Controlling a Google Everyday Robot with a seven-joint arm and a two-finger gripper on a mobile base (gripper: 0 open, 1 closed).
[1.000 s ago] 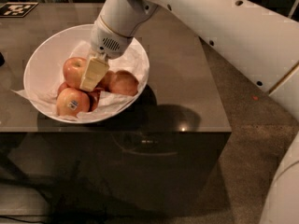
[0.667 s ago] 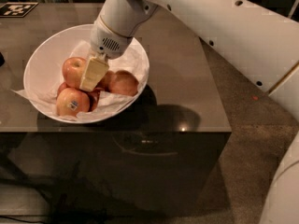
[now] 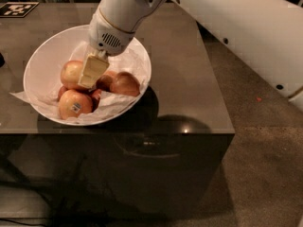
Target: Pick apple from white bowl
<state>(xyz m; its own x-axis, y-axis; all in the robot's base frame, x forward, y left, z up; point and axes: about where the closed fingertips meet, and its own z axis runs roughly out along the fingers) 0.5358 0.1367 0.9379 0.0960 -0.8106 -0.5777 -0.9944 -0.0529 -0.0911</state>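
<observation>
The white bowl [image 3: 38, 65] sits on the left part of the tabletop [image 3: 189, 79], lined with crumpled paper. The pincer [image 3: 93, 74] is down inside it among the fruit; whether it is released or clenched cannot be told. The apple [image 3: 125, 84] rests in the bowl, just right of the pincer. Judgement: approach complete; 2 steps remain, grasp and lift.

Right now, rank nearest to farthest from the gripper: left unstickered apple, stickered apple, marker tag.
Gripper down in white bowl.
1. apple, bowl's left, beside it.
2. stickered apple, bowl's front.
3. marker tag, far back left.
</observation>
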